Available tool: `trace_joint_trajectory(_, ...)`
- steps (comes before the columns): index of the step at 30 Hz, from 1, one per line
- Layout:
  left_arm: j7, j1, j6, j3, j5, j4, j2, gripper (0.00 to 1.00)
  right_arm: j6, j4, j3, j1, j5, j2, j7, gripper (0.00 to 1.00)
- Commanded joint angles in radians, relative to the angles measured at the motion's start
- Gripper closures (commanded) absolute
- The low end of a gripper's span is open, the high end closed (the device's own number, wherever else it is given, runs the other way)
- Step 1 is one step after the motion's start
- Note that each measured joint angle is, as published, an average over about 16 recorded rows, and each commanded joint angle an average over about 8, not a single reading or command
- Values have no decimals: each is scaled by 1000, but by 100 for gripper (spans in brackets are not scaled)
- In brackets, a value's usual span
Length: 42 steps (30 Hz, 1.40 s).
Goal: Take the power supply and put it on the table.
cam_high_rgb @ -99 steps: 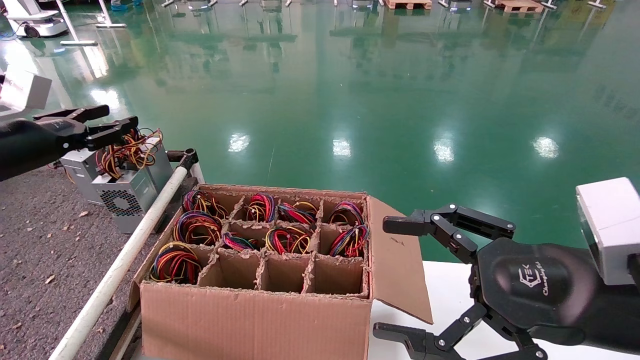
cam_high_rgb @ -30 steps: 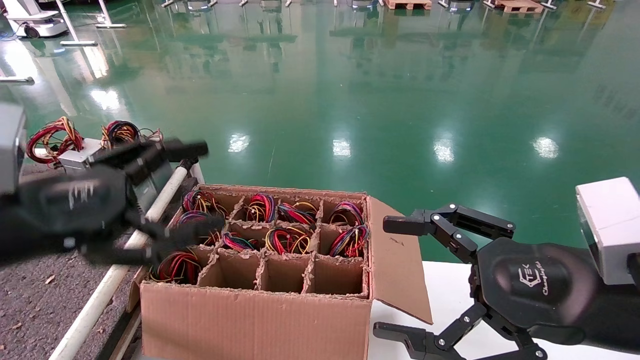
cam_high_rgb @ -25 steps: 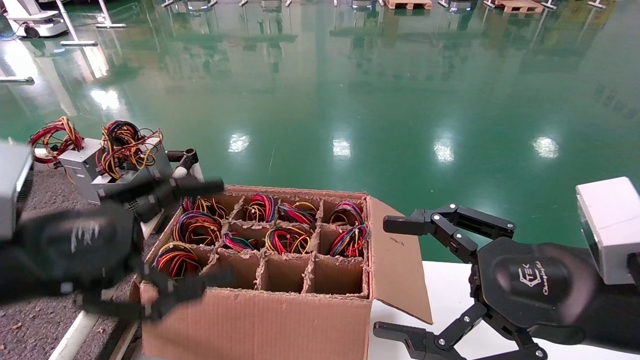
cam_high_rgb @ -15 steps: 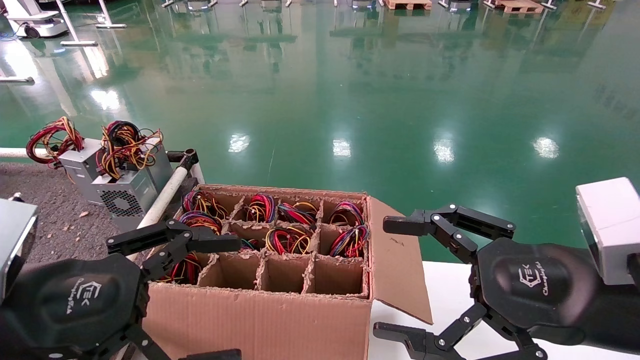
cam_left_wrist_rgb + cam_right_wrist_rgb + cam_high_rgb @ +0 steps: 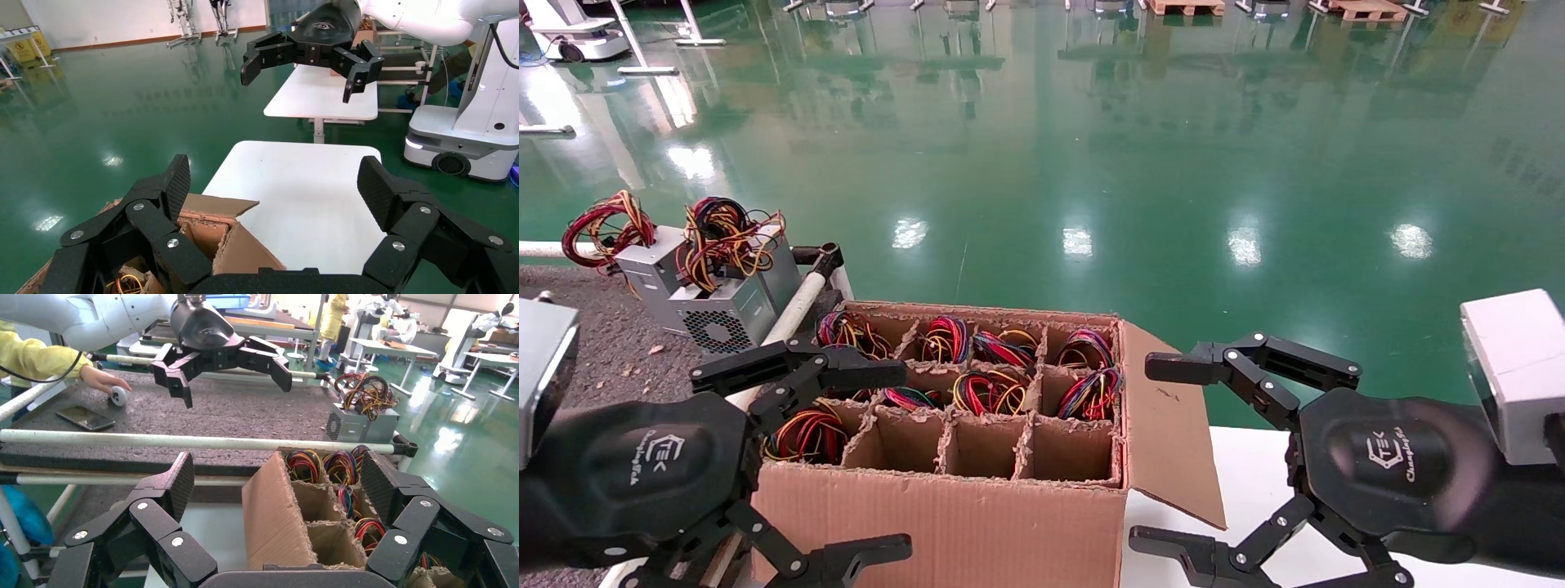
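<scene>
The power supply (image 5: 733,312), a silver-grey box with a round fan grille and splayed yellow, orange and black wires, stands on the dark speckled table (image 5: 592,367) at its far corner, beside the white rail (image 5: 793,314). In the right wrist view the power supply (image 5: 362,424) shows beyond that rail. My left gripper (image 5: 903,457) hangs open and empty by the cardboard box's near left corner, well short of the power supply. My right gripper (image 5: 1144,453) is parked open over the white surface, to the right of the box.
A cardboard box (image 5: 944,523) with dividers holds coiled wire bundles. A second grey box (image 5: 641,265) with a red wire loop stands behind the power supply. A person's hand (image 5: 101,380) and a phone (image 5: 85,418) lie on the table. Green floor lies beyond.
My left gripper has left the power supply's wires, swung back toward me and risen beside the box's near left corner, open and empty. The power supply stays on the table. The right arm has not moved.
</scene>
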<state>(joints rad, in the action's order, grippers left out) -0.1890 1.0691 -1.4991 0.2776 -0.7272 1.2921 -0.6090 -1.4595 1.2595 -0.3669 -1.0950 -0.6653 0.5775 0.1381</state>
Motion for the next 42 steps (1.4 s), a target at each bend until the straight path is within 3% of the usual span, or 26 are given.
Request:
trace_joint_trajectory(1,1,2,1,0,-1,-2,-1,0,0,0,0,0,0,0,0,0)
trace_joint_trajectory(42,4,8,6,3,-4,-12,-3,0,0,0,0,0,0,0,0,0)
